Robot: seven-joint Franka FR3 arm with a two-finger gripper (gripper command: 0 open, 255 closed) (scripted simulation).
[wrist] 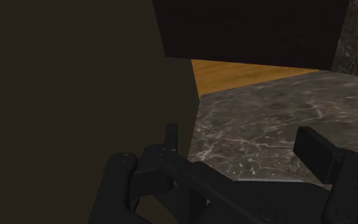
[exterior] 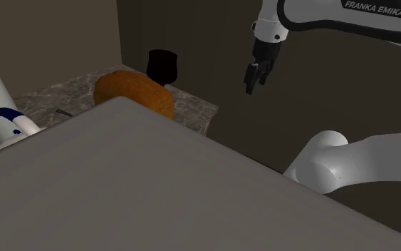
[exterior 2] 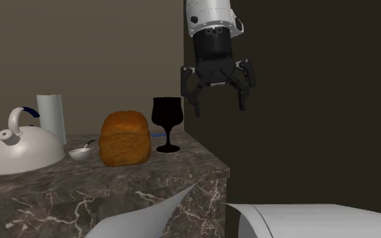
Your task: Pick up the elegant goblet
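The goblet is black, with a rounded bowl on a thin stem and a round foot. It stands upright near the marble counter's corner, beside a brown loaf. In the shoulder view the goblet pokes up behind that loaf. My gripper hangs open and empty, higher than the goblet and off to the second exterior view's right, past the counter's edge. It is apart from the goblet. In the shoulder view the gripper points down in front of a dark wall. The wrist view has my fingers spread over veined marble.
A brown loaf stands close beside the goblet. Further along are a small white bowl with a spoon, a white kettle and a white roll. A dark wall corner rises behind the goblet. A grey slab hides the counter's front.
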